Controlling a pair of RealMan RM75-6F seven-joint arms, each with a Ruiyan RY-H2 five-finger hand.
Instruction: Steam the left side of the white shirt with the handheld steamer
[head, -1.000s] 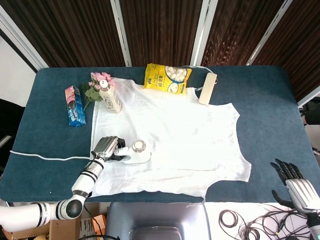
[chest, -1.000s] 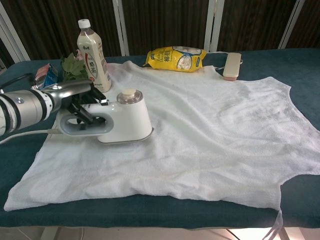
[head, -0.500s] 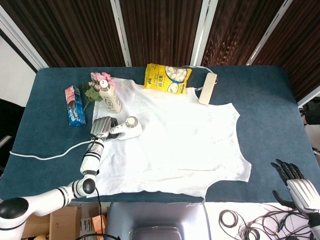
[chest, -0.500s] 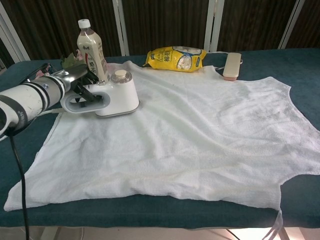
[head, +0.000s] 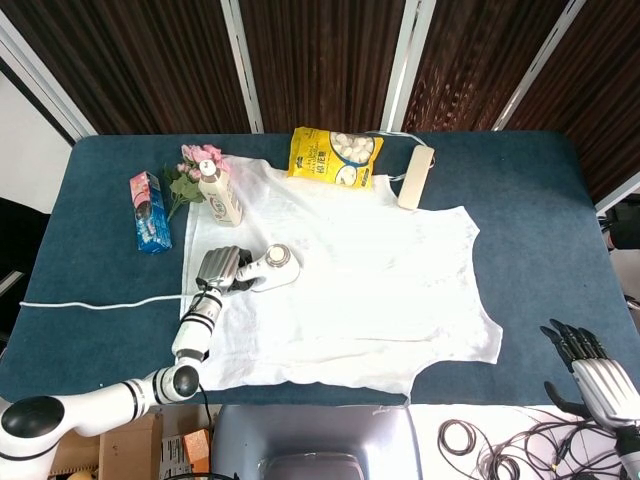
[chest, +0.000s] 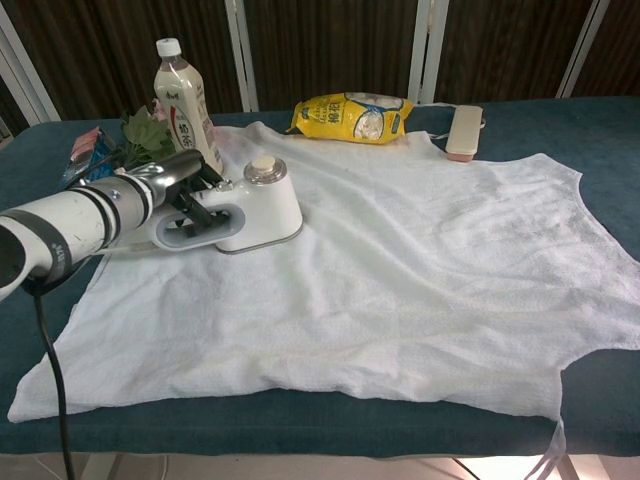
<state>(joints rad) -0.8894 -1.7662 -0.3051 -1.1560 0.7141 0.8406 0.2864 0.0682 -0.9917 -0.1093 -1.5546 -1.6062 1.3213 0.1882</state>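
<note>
The white shirt (head: 340, 275) (chest: 400, 260) lies spread flat on the dark blue table. A white handheld steamer (head: 272, 268) (chest: 245, 215) sits on the shirt's left part, its handle gripped by my left hand (head: 218, 268) (chest: 185, 185). Its white cord (head: 90, 303) trails off to the left across the table. My right hand (head: 590, 375) hangs off the table's near right corner with fingers apart, holding nothing; the chest view does not show it.
A drink bottle (head: 221, 195) (chest: 185, 105), pink flowers (head: 195, 165) and a blue packet (head: 148, 210) stand at the back left. A yellow snack bag (head: 335, 157) (chest: 350, 115) and a beige box (head: 415, 175) (chest: 463, 132) lie beyond the shirt's far edge.
My left hand slid the steamer away toward the bottle, then back a little nearer and to the right on the shirt. The right hand has not moved.
</note>
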